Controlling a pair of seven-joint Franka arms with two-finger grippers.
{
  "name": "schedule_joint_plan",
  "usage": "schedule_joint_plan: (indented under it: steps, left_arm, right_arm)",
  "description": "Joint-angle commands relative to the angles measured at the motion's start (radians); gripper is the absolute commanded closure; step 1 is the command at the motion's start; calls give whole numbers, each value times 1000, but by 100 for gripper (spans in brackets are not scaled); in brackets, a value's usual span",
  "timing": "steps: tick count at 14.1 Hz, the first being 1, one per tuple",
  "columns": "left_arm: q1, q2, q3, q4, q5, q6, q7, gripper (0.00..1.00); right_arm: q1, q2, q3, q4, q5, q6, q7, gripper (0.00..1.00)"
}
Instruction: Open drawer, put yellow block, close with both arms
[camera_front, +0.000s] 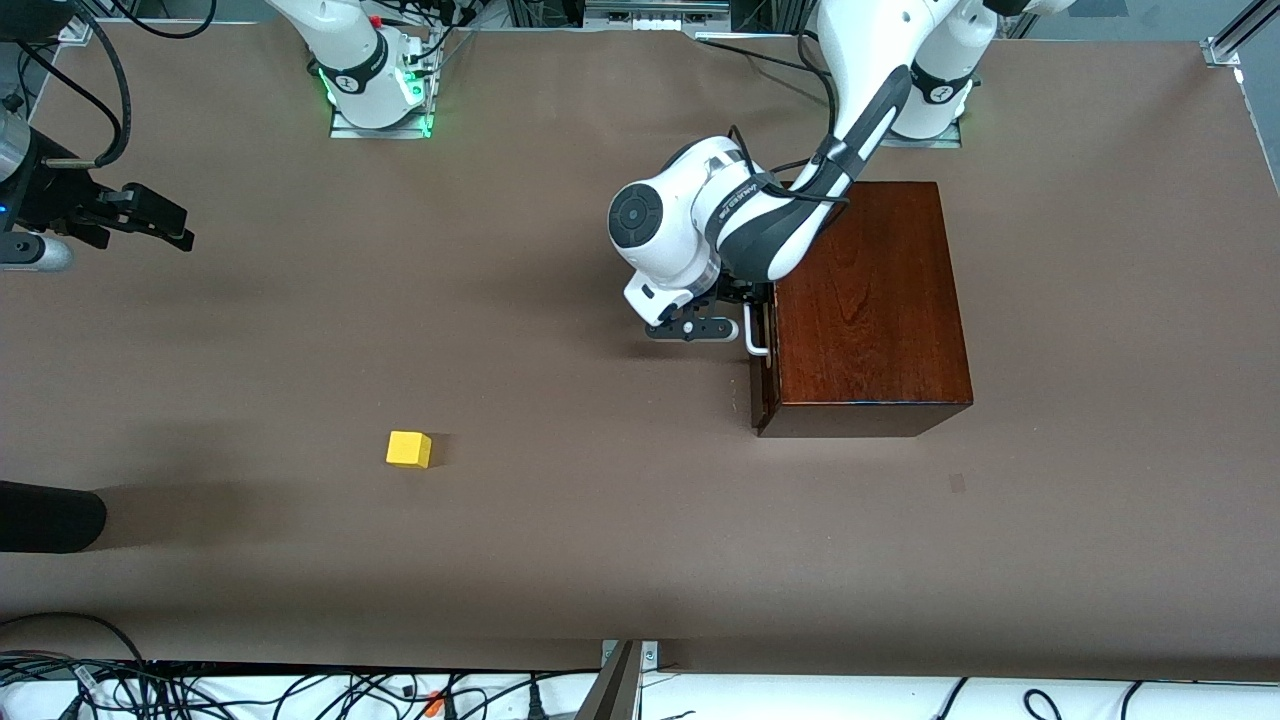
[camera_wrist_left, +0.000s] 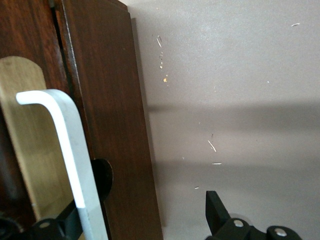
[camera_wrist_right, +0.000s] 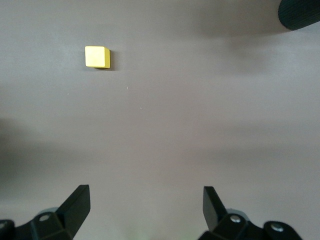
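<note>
The dark mahogany box (camera_front: 870, 290) stands toward the left arm's end of the table. Its drawer front (camera_front: 762, 385) sits nearly flush with the box, with only a thin gap. My left gripper (camera_front: 735, 325) is at the white handle (camera_front: 756, 338). In the left wrist view the gripper (camera_wrist_left: 142, 217) is open, with one finger (camera_wrist_left: 60, 227) past the handle (camera_wrist_left: 75, 165) and the other (camera_wrist_left: 217, 210) over bare table, the drawer front (camera_wrist_left: 110, 125) between them. The yellow block (camera_front: 409, 449) lies on the table, apart from the box. My right gripper (camera_front: 165, 228) waits open in the air over the right arm's end of the table; its wrist view (camera_wrist_right: 146, 205) shows the block (camera_wrist_right: 97, 56) well off.
A black rounded object (camera_front: 50, 515) juts in over the table's edge at the right arm's end, nearer to the front camera than the block; it also shows in the right wrist view (camera_wrist_right: 300, 12). Cables lie along the table's near edge (camera_front: 300, 690).
</note>
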Motion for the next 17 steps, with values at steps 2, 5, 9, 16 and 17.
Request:
schedule_joint_plan:
  steps: [2,5,9,16,17]
  left_arm:
    - [1,-9,2,-23,26,55,-26,0]
    - [-1,4,-1,-22,22,106,-40,0]
    - [-5,12,-1,-6,0,167,-40,0]
    - [-19,32,-4,3,-84,270,-60,0]
    - [-19,33,-4,5,-83,300,-60,0]
  right_arm:
    - [-16,0,13,3,1,0,-15,0]
    - [-16,0,13,3,1,0,-15,0]
    - [-16,0,13,3,1,0,-15,0]
    - [-16,0,13,3,1,0,-15,0]
    - [-16,0,13,3,1,0,-15,0]
